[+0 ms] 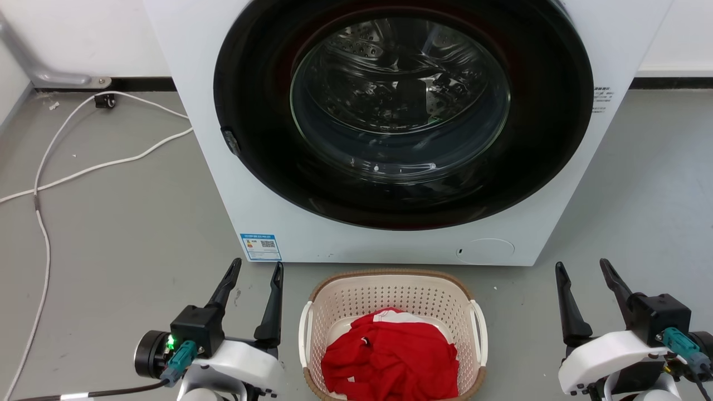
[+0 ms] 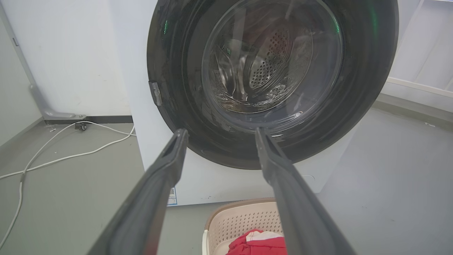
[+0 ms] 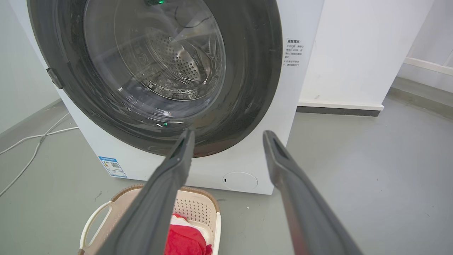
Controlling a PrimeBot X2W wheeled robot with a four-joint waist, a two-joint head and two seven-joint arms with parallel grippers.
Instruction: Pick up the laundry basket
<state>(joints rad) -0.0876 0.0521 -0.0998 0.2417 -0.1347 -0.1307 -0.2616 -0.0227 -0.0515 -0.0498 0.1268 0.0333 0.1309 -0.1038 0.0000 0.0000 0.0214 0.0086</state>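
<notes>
The smooth grey floor point(image 1: 139, 223) carries a white front-loading washing machine point(image 1: 401, 111), which stands near the back wall. Just in front of the machine's base, with a narrow strip of bare floor between them, the laundry basket point(image 1: 390, 295) sits upright. To the machine's left, white cables point(image 1: 120, 161) trail loosely across the floor. By the wall's dark skirting there are a small black fitting point(image 1: 104, 101) and a grey metal foot bracket point(image 1: 72, 79).

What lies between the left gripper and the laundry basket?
Only bare grey floor, in the head view; the open left gripper stands beside the laundry basket, not touching.
</notes>
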